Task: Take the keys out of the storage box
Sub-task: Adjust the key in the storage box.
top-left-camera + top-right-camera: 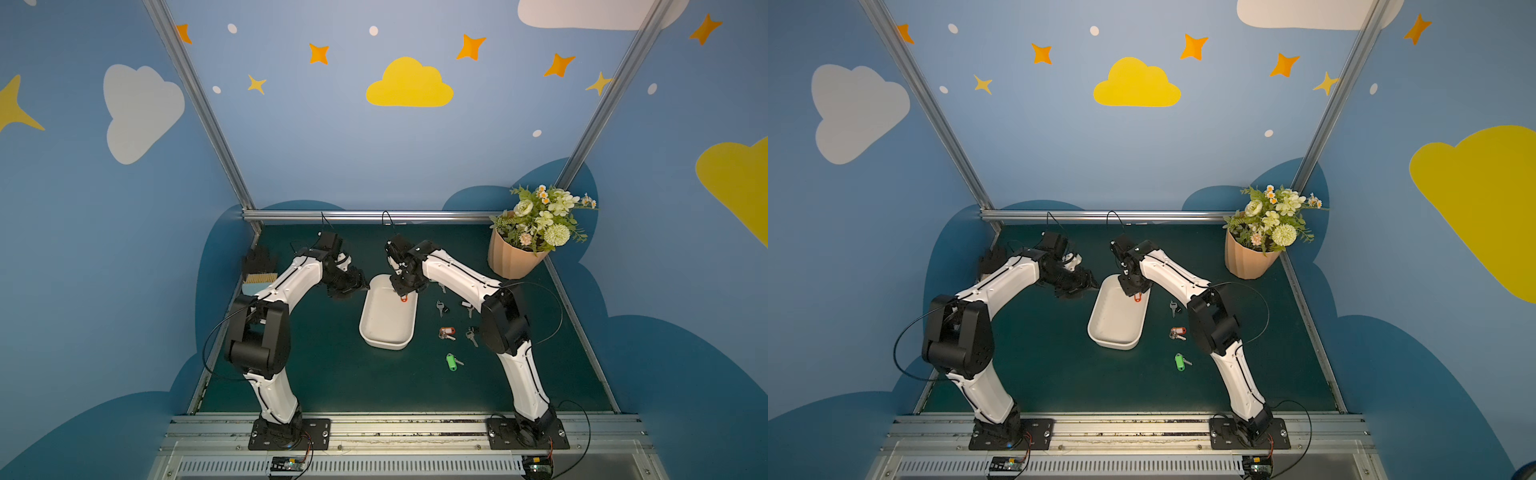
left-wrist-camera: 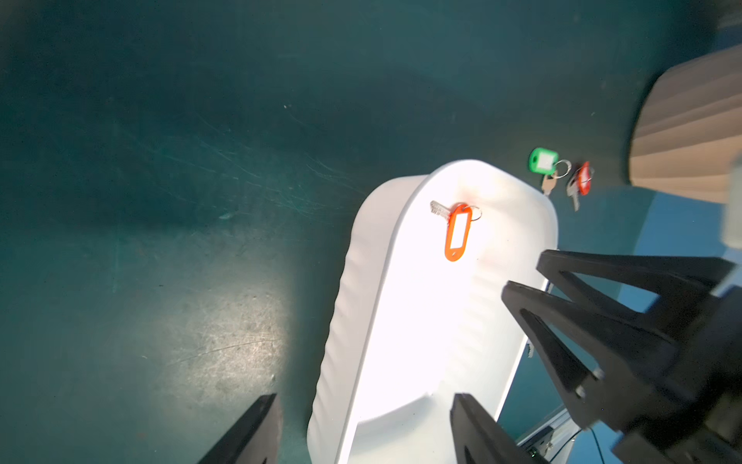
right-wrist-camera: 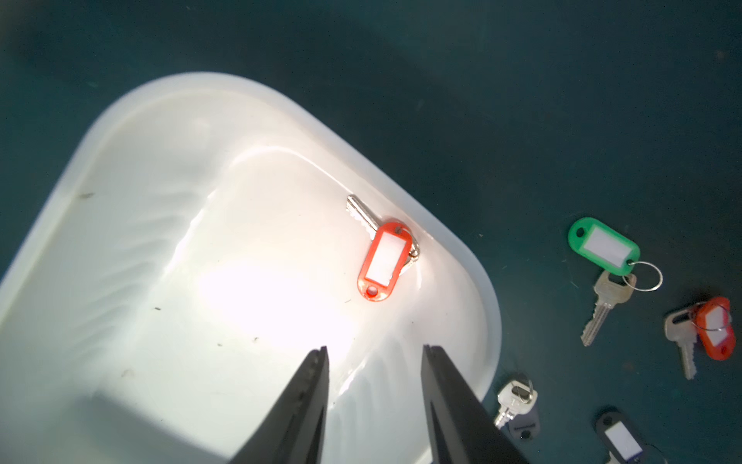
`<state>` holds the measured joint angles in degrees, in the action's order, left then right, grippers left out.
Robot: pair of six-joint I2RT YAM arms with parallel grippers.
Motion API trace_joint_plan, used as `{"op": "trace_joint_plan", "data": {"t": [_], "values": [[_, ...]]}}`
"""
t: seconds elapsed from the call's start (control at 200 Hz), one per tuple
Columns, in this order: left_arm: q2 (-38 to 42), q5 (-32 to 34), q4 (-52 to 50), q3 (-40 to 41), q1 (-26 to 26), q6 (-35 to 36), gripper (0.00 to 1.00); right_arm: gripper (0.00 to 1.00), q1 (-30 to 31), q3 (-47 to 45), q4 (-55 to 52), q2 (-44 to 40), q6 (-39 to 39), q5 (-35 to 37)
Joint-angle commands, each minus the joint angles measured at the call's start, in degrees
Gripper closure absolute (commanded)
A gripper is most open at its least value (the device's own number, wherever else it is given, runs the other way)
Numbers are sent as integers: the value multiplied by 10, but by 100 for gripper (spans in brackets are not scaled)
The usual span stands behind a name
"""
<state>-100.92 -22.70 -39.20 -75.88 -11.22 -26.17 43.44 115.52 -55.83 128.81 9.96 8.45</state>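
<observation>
Inside the storage box (image 3: 120,249) just one orange-tagged key (image 3: 385,261) lies; the other keys (image 3: 604,247) sit outside it, and left gripper (image 2: 363,401) and right gripper (image 3: 375,351) hover spread, empty

The storage box (image 1: 1115,344) sits on the mat (image 1: 1059,374), an orange-tagged key (image 1: 1137,297) at its far end beneath the right gripper (image 1: 1133,291). Beside it lie a black-tagged key (image 1: 1174,308), a red-tagged key (image 1: 1177,333) and a green-tagged key (image 1: 1180,362).

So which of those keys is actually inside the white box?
The key with the orange tag: it lies alone in the storage box, close to its wall. The green-tagged key, red-tagged key and black-tagged keys lie outside on the table.
</observation>
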Motion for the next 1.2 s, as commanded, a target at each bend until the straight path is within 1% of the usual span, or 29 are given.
{"op": "trace_joint_plan", "data": {"t": [0.0, 0.155, 0.551, 0.801, 0.901, 1.076, 1.196], "values": [[34, -31, 70, 38, 14, -23, 26, 55, 2, 23, -34, 20, -10, 22], [50, -24, 85, 63, 23, -29, 25, 55, 6, 45, -49, 45, -17, 35], [36, -32, 77, 53, 23, -22, 25, 53, 10, 102, -51, 109, -33, 56], [37, -27, 67, 49, 23, -16, 24, 53, 10, 121, -46, 138, -31, 65], [36, -27, 65, 49, 23, -16, 24, 54, 9, 121, -44, 139, -31, 39], [31, -27, 64, 44, 23, -13, 24, 55, 11, 98, -14, 122, -38, -43], [30, -27, 62, 42, 24, -12, 24, 56, 11, 95, -11, 115, -40, -64]]}}
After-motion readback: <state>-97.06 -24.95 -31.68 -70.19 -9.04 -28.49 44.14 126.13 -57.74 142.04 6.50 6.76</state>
